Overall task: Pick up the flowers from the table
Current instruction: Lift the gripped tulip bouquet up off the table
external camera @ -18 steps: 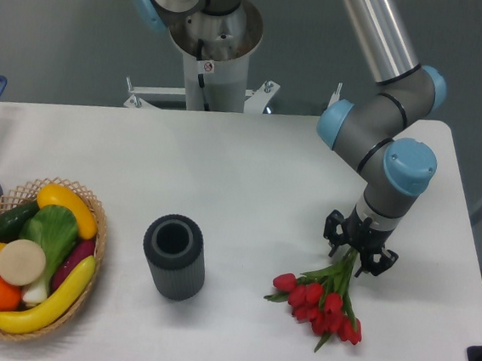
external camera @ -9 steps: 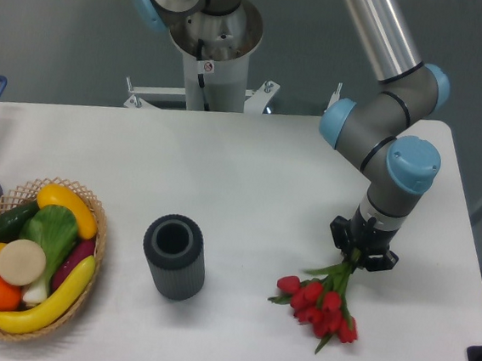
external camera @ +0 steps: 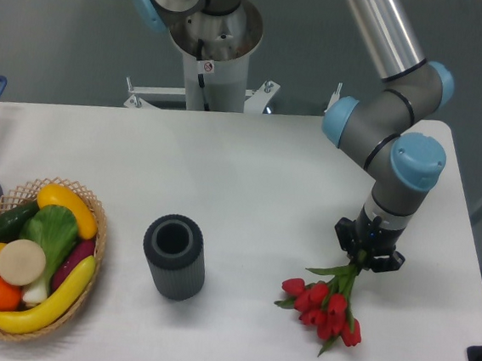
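White and matte, the table (external camera: 249, 181) fills most of the view, with a grey wall behind it and the robot's base beyond its far edge. Toward the near right corner lie the flowers (external camera: 325, 301), red tulip heads bunched together and pointing at the near edge, green stems running up and away from them toward the far edge with a slight lean to the right. That long axis is what matters: the heads sit nearer to me, the stem ends farther, and the gripper (external camera: 367, 255) sits right over the stem ends, reaching straight down from the arm's wrist. Its fingers look drawn together around the stems, with the green stalks emerging from below them; from this angle I judge them clamped on the bunch, though the contact itself is hidden by the gripper body. The heads appear to rest on or just above the surface; I cannot tell which. A lift straight up would let the heavy heads hang below the grip.

Well to the left stands a dark ribbed cylinder (external camera: 174, 256), and at the left edge a wicker basket (external camera: 99, 235) holds fruit and vegetables.
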Available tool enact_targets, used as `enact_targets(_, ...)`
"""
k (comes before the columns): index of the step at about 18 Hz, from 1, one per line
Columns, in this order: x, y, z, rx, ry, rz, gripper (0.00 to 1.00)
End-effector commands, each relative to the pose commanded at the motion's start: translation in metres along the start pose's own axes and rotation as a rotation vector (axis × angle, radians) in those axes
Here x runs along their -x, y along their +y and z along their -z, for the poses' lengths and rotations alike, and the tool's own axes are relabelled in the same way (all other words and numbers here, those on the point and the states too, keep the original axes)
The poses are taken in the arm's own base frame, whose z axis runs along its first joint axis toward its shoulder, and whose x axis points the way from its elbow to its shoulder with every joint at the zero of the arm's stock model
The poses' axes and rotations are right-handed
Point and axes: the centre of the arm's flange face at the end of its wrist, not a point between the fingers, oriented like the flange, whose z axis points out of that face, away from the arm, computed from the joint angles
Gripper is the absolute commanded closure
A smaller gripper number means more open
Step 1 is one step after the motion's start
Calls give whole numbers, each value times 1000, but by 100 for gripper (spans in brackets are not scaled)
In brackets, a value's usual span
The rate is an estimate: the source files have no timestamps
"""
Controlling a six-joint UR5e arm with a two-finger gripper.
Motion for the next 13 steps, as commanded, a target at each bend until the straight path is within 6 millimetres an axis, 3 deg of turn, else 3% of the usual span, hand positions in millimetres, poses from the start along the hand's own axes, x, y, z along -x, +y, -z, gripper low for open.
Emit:
enact_targets(6, 8, -26, 76, -213, -67, 78, 87)
enact_targets(13, 20, -29, 119, -486, -49, 125, 87)
